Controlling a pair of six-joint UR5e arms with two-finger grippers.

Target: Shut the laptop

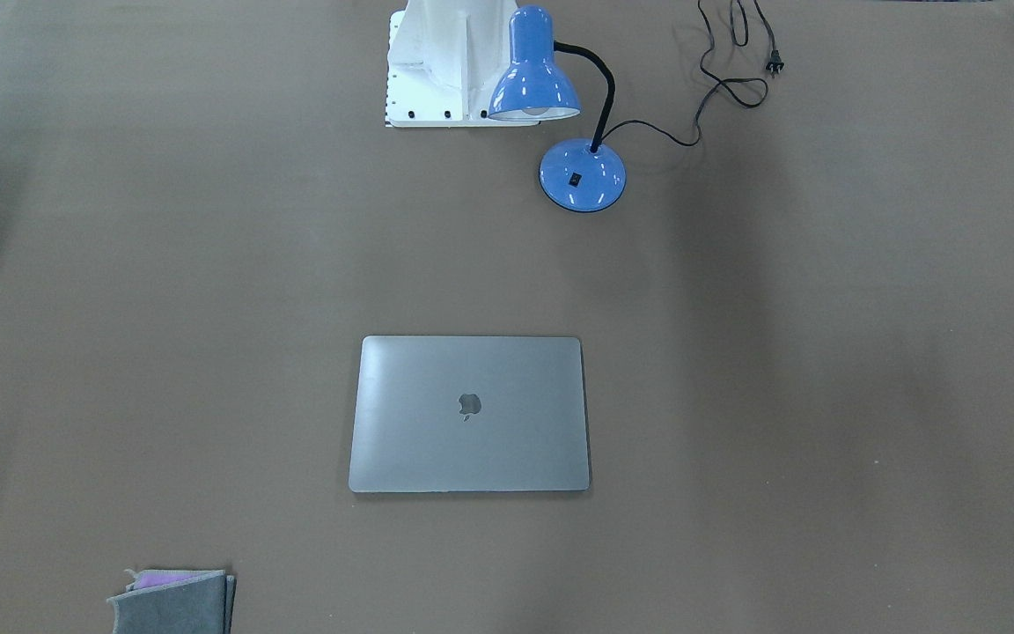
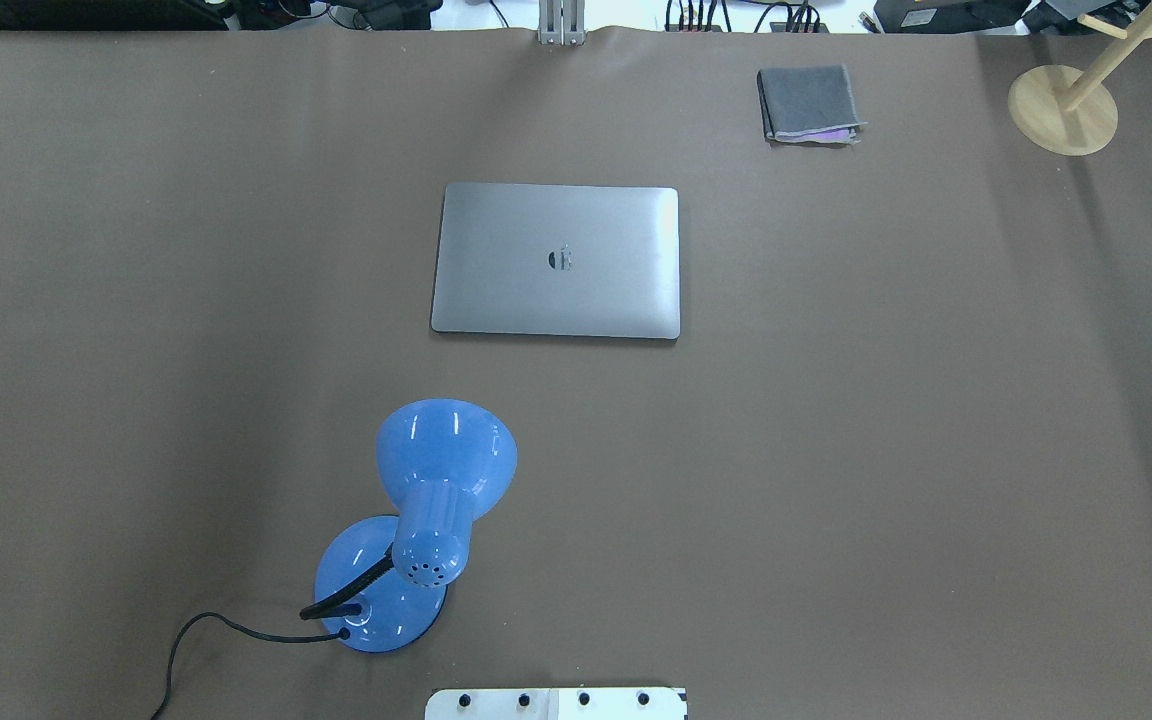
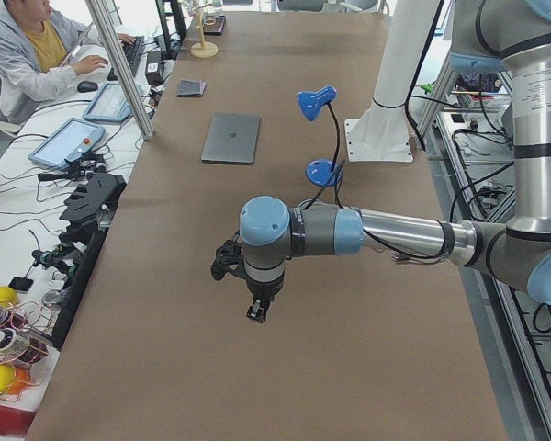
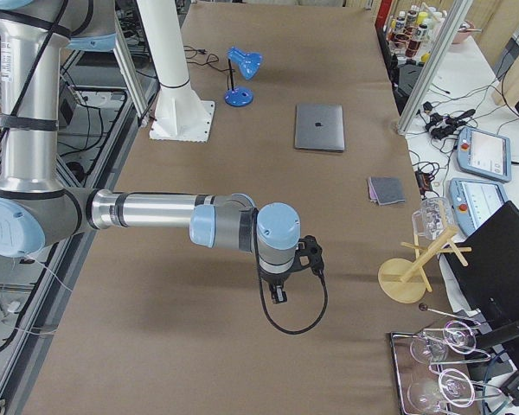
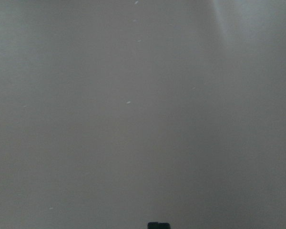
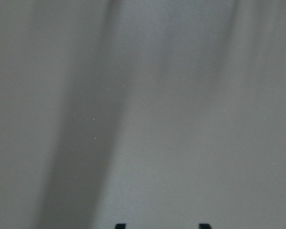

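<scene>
The laptop (image 1: 469, 414) lies flat on the brown table with its lid down and the dark apple logo facing up. It also shows in the overhead view (image 2: 556, 260) and, small, in both side views (image 3: 230, 138) (image 4: 319, 127). My left gripper (image 3: 254, 312) hovers over bare table far from the laptop; its wrist view shows one dark tip at the bottom centre (image 5: 158, 225), but it is partly open and empty. My right gripper (image 4: 279, 294) hovers over bare table at the other end; its wrist view shows two tips apart (image 6: 162, 226), open and empty.
A blue desk lamp (image 2: 446, 470) with a black cord stands between the robot base (image 2: 556, 703) and the laptop. A folded grey cloth (image 2: 808, 103) lies at the far right. A wooden stand (image 2: 1063, 108) is at the far right corner.
</scene>
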